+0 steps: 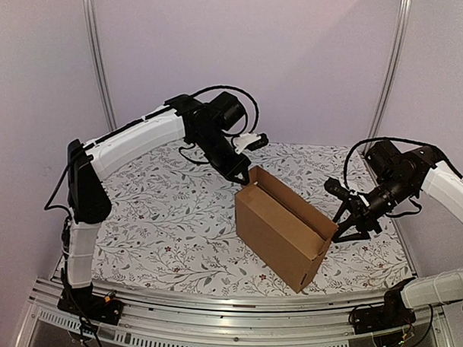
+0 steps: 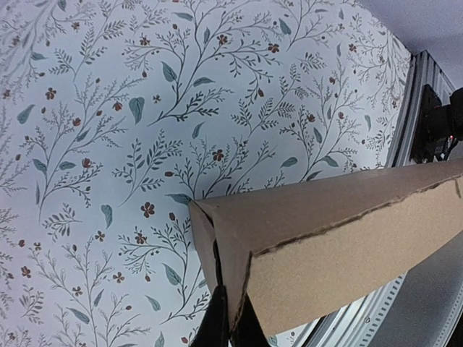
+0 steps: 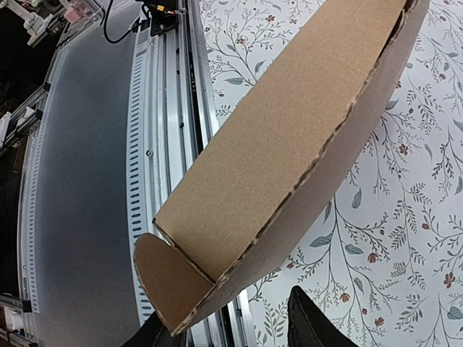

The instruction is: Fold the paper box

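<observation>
The paper box (image 1: 279, 228) is plain brown cardboard and stands on the floral table, its top mostly covered by a folded-in panel, its long side running from far left to near right. My left gripper (image 1: 244, 178) is at the box's far top corner. In the left wrist view its two black fingers (image 2: 217, 325) are pinched on the wall edge of the box (image 2: 325, 238). My right gripper (image 1: 342, 229) is at the box's near right end. In the right wrist view it (image 3: 224, 318) is open, its fingers either side of the box's (image 3: 289, 130) end corner and rounded tab (image 3: 163, 278).
The floral cloth (image 1: 169, 217) covers the table. A slotted aluminium rail (image 1: 234, 311) runs along the near edge, also showing in the right wrist view (image 3: 166, 108). Two metal posts (image 1: 99, 55) stand at the back corners against pale walls.
</observation>
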